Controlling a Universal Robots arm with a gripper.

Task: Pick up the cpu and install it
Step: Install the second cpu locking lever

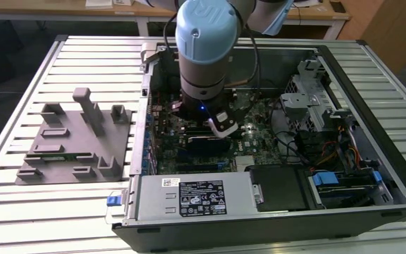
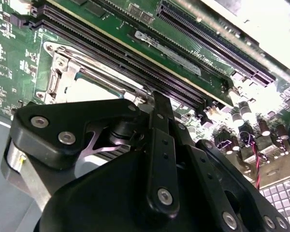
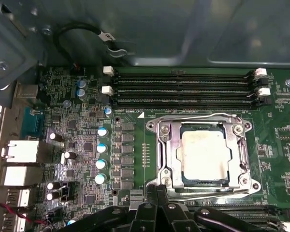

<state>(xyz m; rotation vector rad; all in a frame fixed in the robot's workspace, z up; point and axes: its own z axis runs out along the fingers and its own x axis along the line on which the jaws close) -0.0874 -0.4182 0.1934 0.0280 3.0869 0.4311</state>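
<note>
Pincer (image 3: 157,212) linkages crowd the near edge of both wrist views, their tips shut together on nothing. Just beyond them the cpu (image 3: 205,155) lies flat in the metal-framed socket (image 3: 166,152), silver top bare, the frame ringing it closely. In the second wrist view the black pincer body hides most of the socket. Memory slots (image 3: 183,87) run alongside. In the exterior view the arm (image 1: 203,47) reaches down into the open computer case (image 1: 372,95) on the slatted counter (image 1: 40,211).
</note>
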